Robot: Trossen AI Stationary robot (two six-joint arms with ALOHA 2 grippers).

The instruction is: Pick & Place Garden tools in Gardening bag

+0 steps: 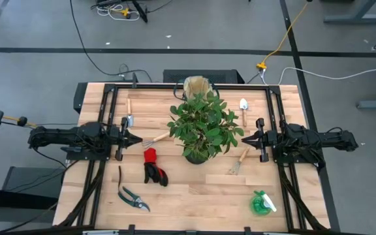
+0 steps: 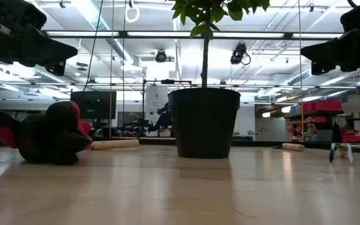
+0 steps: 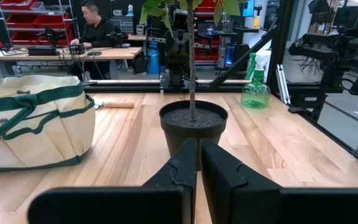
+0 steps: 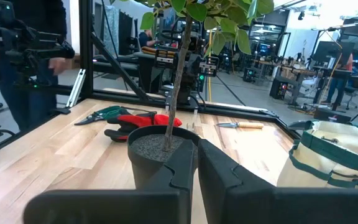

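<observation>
Left gripper (image 1: 139, 138) and right gripper (image 1: 244, 139) hover closed, empty (flanking the potted plant (image 1: 203, 126)); tan fabric gardening bag (image 1: 198, 86) sits behind; red-and-black gloves (image 1: 153, 166) untouched.

Garden tools (image 1: 154, 166) scattered around plant (image 1: 198, 85)

Bright lights shine from the ceiling. The table (image 1: 194, 196) looks evenly lit with only soft shadows. In the low view the pot (image 2: 204, 122) is dark against bright lights behind it, and the near wood is blurry.
</observation>
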